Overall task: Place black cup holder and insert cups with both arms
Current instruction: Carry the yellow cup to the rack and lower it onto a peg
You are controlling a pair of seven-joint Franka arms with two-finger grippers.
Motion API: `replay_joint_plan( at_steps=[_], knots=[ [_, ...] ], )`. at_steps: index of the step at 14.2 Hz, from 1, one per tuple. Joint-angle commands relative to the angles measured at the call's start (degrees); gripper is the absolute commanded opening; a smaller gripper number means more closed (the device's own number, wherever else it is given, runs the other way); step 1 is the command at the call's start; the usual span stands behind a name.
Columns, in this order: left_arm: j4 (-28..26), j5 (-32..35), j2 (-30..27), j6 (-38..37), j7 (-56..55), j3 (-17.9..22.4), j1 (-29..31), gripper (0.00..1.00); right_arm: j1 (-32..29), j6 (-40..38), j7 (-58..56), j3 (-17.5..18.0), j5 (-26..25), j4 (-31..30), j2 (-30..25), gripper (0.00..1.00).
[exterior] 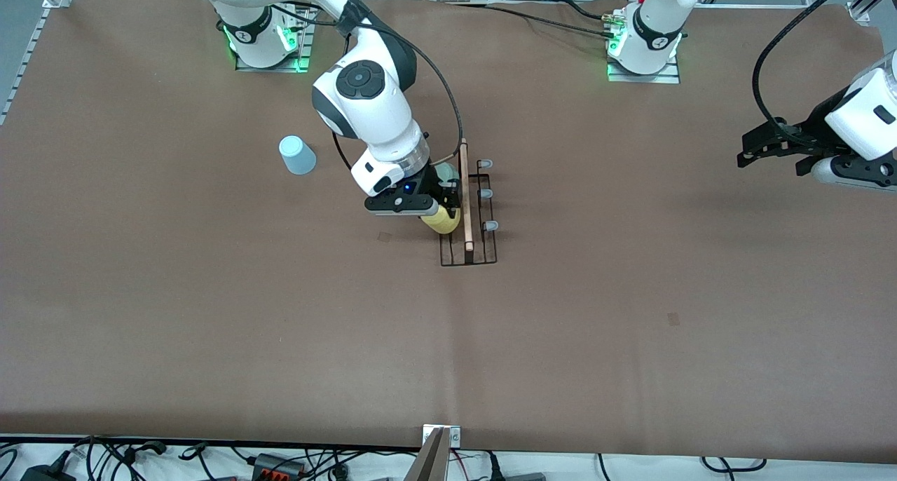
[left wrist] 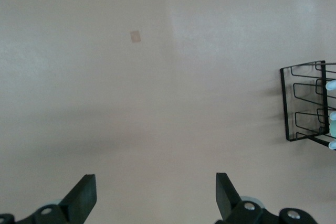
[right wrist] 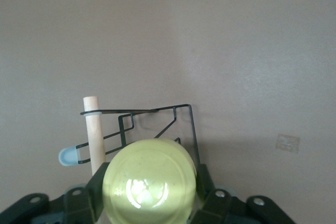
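Opening around the small yellow tapered plastic cup (exterior: pixel 443 221), the right gripper (exterior: pixel 440 211) hangs at the thin black wire cup holder (exterior: pixel 471 214), on its side toward the right arm's end of the surface. The left gripper (exterior: pixel 760 148) waits spread, well apart.

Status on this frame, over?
Right tool opening around yellow cup at black cup holder. Left tool open, waiting. Blue cup on table. Nothing in the way.

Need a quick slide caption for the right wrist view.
Right tool opening around the yellow cup, beside the black cup holder and its wooden handle.
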Motion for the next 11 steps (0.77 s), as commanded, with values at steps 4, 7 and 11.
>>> replay_joint_plan(
  at_steps=[4, 7, 11],
  knots=[
    [2.5, 0.5, 0.5, -4.4, 0.8, -0.4, -0.1, 1.00, 0.7, 0.2, 0.2, -0.4, -0.8, 1.4, 1.5, 1.00],
    [2.8, 4.8, 1.6, -4.0, 0.3, -0.4, -1.4, 1.00, 0.7, 0.3, 0.2, -0.4, -0.7, 1.3, 1.4, 1.00],
    [4.6, 5.1, 2.2, 1.0, 0.2, -0.4, -3.4, 1.00, -2.6, -4.0, -1.3, -0.6, -0.6, 1.3, -2.2, 1.00]
  ],
)
